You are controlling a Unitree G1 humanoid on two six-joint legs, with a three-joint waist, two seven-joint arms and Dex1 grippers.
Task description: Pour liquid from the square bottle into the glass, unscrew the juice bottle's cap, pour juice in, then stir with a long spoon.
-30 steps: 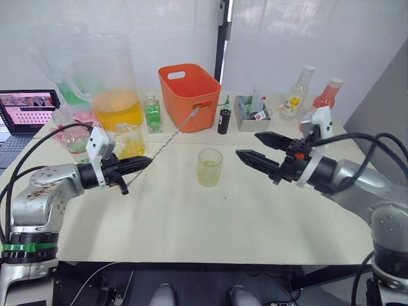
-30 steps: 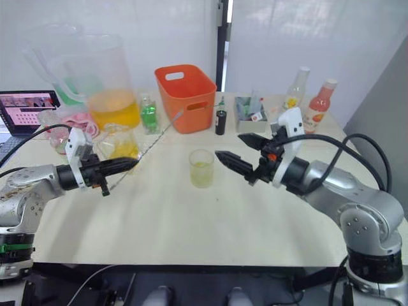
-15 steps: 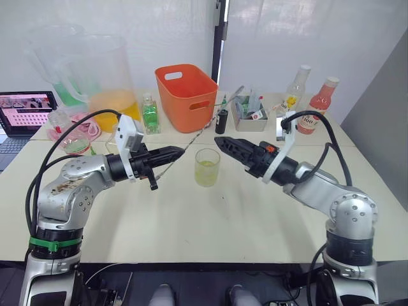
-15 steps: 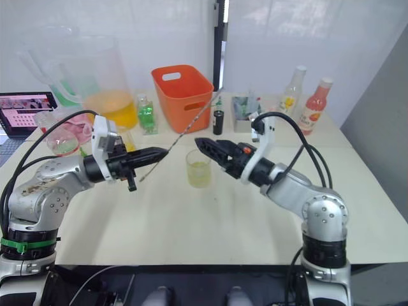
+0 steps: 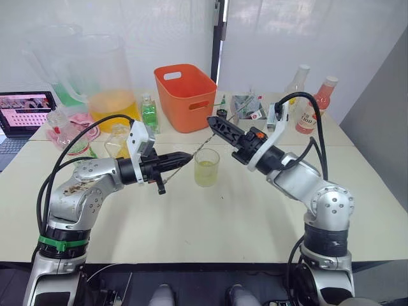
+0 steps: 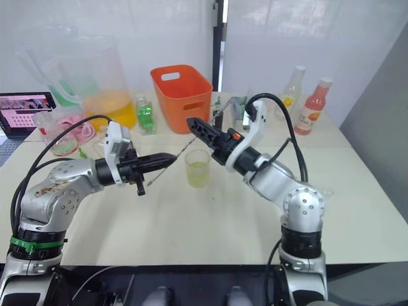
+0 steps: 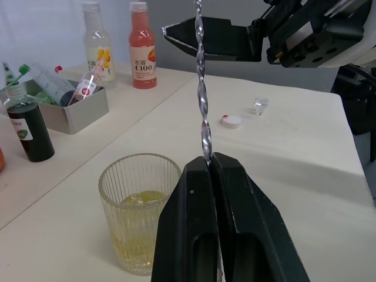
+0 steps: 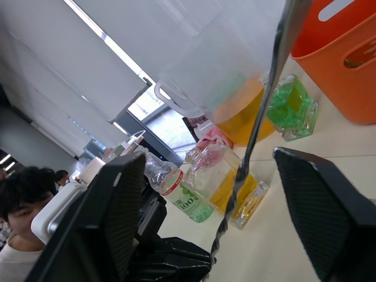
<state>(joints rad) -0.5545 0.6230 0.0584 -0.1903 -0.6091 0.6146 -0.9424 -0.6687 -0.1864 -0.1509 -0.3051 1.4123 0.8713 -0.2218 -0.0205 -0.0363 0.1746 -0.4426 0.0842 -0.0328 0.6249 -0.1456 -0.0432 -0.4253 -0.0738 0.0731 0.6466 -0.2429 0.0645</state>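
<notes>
— Where am I in the task?

— Stirring, I judge. My left gripper (image 5: 185,157) is clamped on the spoon (image 7: 201,100), at nine o'clock of the glass (image 5: 207,167), which holds yellowish liquid. My right gripper (image 5: 215,125) hangs open at one o'clock, the stem passing between its jaws.

— Next?

— Get the spoon upright and lower it into the glass.

— Anything only the wrists show?

— The left one shows the cap (image 7: 231,121) lying loose beyond the glass; the right one, the square bottle (image 8: 238,189) farther off.
</notes>
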